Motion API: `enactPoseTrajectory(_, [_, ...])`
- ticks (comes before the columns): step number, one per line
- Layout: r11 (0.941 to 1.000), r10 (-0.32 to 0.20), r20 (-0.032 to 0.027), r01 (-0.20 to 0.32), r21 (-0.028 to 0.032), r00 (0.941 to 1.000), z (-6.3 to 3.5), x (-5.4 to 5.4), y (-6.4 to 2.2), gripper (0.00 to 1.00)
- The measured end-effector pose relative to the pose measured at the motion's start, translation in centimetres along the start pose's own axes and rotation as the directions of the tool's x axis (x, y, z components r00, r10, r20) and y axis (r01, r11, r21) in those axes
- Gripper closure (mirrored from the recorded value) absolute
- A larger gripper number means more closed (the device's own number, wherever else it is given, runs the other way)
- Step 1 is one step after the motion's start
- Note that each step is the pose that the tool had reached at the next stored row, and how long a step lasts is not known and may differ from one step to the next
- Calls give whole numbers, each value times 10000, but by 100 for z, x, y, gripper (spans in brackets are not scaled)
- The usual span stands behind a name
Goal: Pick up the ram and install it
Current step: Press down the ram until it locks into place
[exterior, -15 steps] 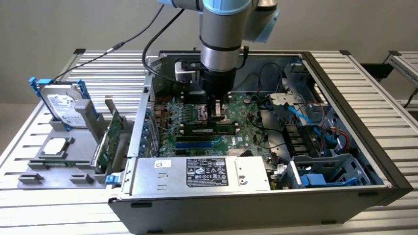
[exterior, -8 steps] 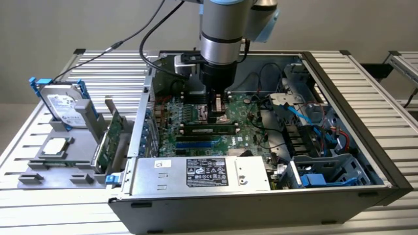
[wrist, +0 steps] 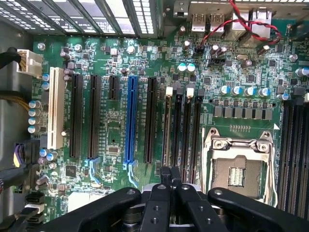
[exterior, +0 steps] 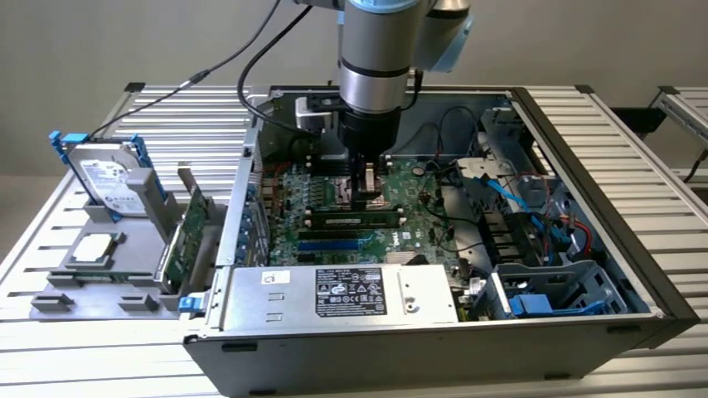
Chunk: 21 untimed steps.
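Note:
The ram (exterior: 354, 220), a slim dark stick with black chips, stands on edge in a memory slot on the green motherboard (exterior: 332, 240) inside the open computer case. My gripper (exterior: 366, 195) hangs from the arm just above and behind the ram, over the board's middle. In the wrist view my gripper (wrist: 169, 178) is shut, its black fingers pressed together with nothing visible between them. The fingertips sit over the row of black memory slots (wrist: 186, 125), beside the CPU socket (wrist: 239, 166).
A silver power supply (exterior: 343, 294) fills the case's front. Blue cables and drive cages (exterior: 542, 249) crowd the exterior view's right side. On a grey holder outside the case stand a hard drive (exterior: 111, 178) and a green expansion card (exterior: 191, 228). A blue card slot (wrist: 129, 121) lies near the fingers.

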<state>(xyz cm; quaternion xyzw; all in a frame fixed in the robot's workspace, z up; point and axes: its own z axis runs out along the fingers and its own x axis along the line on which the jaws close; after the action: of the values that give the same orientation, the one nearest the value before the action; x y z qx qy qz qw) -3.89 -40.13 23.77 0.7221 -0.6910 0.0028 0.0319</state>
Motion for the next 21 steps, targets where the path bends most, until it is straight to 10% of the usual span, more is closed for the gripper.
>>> enactPoseTrajectory(15, [10000, 5, -120, -5, -13, 9999, 77, -3, -3, 89])
enactPoseTrajectory(21, [10000, 6, -120, -6, -12, 9999, -58, 3, 3, 89])
